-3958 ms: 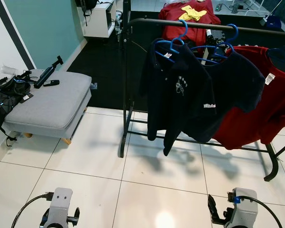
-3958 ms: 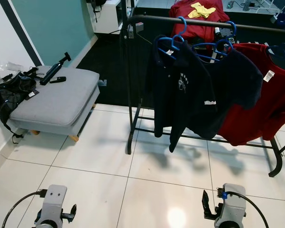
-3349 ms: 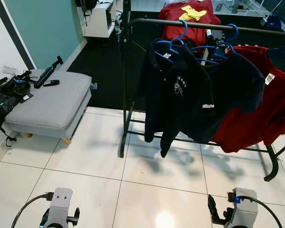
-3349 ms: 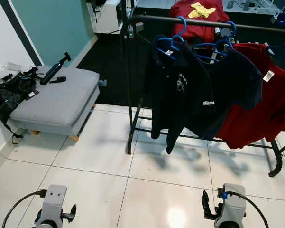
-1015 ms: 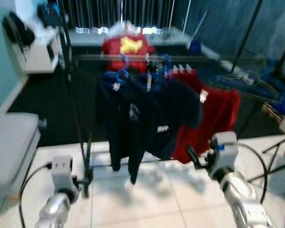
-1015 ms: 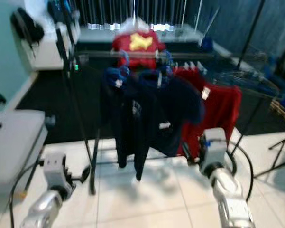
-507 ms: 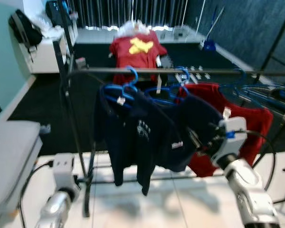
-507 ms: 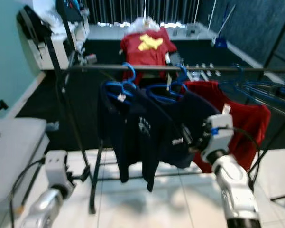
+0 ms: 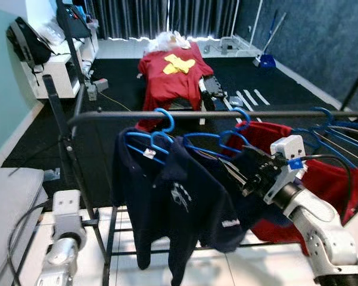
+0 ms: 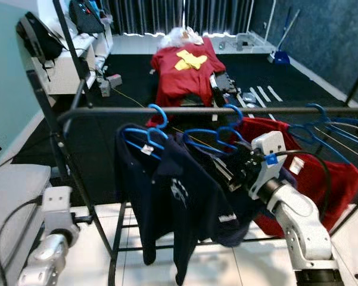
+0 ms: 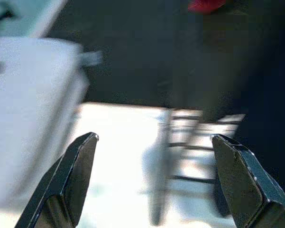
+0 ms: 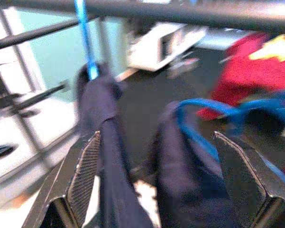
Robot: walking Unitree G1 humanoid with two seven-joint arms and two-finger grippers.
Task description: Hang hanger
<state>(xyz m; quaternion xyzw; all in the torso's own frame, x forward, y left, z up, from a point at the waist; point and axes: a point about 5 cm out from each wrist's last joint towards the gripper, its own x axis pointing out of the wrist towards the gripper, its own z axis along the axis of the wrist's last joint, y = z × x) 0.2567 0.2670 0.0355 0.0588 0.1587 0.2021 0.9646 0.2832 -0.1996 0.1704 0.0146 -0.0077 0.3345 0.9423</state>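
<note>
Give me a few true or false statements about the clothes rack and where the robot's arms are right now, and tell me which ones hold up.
1. The right end effector is raised among the dark navy shirts on the rack. True.
2. The hangers on the rail are red. False: the hangers are blue.
3. The left end effector is closed on a hanger. False: its fingers are spread apart with nothing between them, low beside the rack's upright post.
4. A red garment hangs on the rail on the robot's right side of the navy shirts. True.
5. The right end effector is open. True: the right wrist view shows its fingers wide apart.
</note>
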